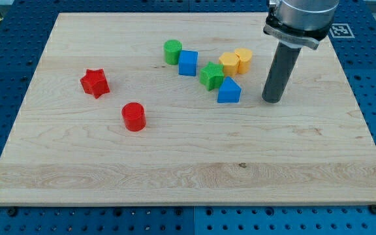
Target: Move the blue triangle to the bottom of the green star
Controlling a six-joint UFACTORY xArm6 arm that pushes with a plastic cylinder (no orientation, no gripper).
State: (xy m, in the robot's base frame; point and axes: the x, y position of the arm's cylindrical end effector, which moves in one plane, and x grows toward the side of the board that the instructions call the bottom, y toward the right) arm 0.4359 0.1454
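Observation:
The blue triangle [229, 91] lies on the wooden board [188, 163], touching the lower right side of the green star [211, 75]. My tip [273, 100] rests on the board to the right of the blue triangle, a short gap away and not touching it. The dark rod rises from it toward the view's top right.
A blue cube [187, 63] and a green cylinder [172, 51] sit left of the green star. Two yellow blocks [236, 61] sit just above and right of it. A red star [94, 83] and a red cylinder [134, 117] lie at the left.

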